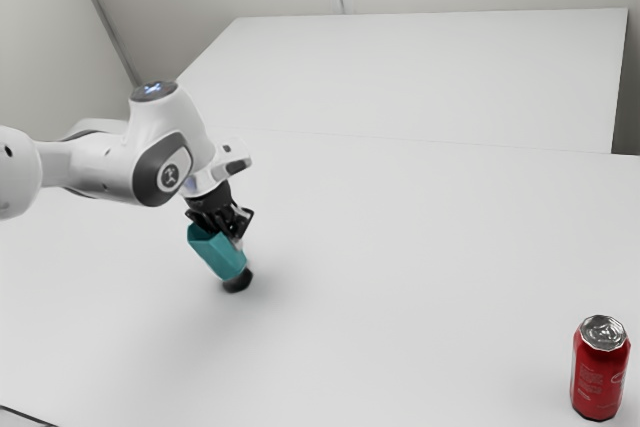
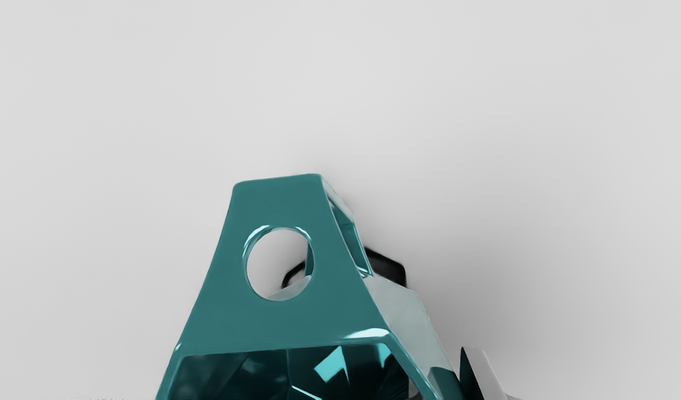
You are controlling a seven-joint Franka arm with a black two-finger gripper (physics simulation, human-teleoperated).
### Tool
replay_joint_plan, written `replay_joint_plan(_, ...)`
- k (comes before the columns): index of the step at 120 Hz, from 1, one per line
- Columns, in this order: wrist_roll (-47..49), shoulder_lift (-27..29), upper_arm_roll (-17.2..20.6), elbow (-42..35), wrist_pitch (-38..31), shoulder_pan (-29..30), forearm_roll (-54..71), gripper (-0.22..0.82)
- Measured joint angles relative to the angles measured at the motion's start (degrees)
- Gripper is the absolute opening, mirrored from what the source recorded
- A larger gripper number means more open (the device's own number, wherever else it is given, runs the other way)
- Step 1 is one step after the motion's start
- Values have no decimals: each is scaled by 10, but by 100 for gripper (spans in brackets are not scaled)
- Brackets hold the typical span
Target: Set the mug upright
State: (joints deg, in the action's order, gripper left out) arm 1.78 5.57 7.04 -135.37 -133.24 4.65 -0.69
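In the exterior view my gripper is at the upper end of the teal mug, shut on its side. The mug leans, its mouth up by the hand and its black lower end down toward the exterior view's right; whether that end touches the table, I cannot tell. The wrist view looks past the mouth and the pierced handle of the mug. There my gripper has one finger outside the wall; the other is mostly hidden by the mug.
A red can stands upright on the white table, near the exterior view's lower right corner, well apart from the mug. Behind the table is a pale raised surface or panel. A dark thin edge crosses the lower left corner.
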Motion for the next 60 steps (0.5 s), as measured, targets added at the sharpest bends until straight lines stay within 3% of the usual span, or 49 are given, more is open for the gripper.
replay_joint_plan(60,37,-39,1,1,-23,-2,1,-17)
